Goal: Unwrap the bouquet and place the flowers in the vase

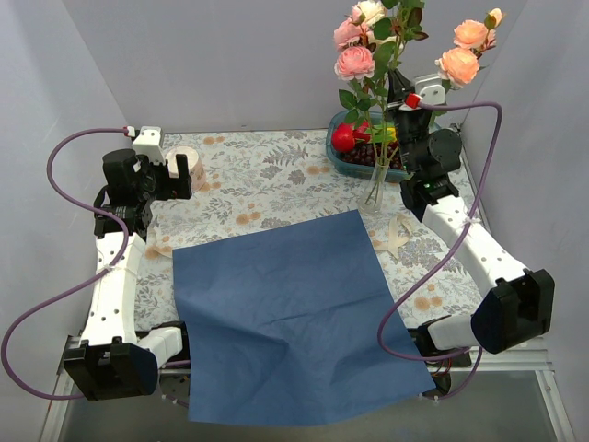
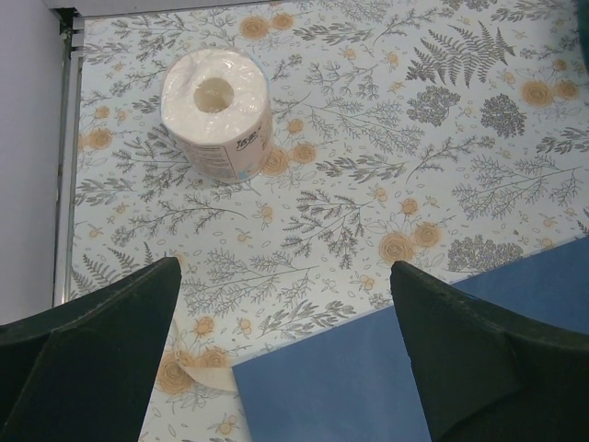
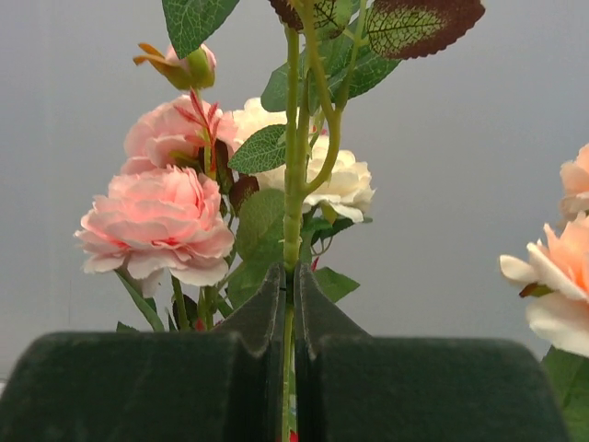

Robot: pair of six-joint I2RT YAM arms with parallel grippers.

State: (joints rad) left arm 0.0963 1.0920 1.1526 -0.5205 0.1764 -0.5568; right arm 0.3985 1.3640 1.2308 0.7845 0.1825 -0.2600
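1. My right gripper (image 3: 288, 276) is pinched shut on one stem of the pink, peach and cream artificial roses (image 1: 368, 41), which stand in the narrow clear glass vase (image 1: 375, 195) at upper right.
2. My left gripper (image 2: 285, 276) gapes wide, empty, at far left.
3. Placing looks nearly done; next I must let go gently, not tipping the vase.
4. Blue wrapping paper (image 1: 285, 313) lies flat mid-frame on the floral tablecloth (image 2: 368, 138); grey walls (image 1: 230, 55) enclose it.

Several roses (image 1: 354, 62), one vase (image 1: 375, 191), one paper sheet (image 1: 285, 313), one tissue roll (image 2: 216, 110).
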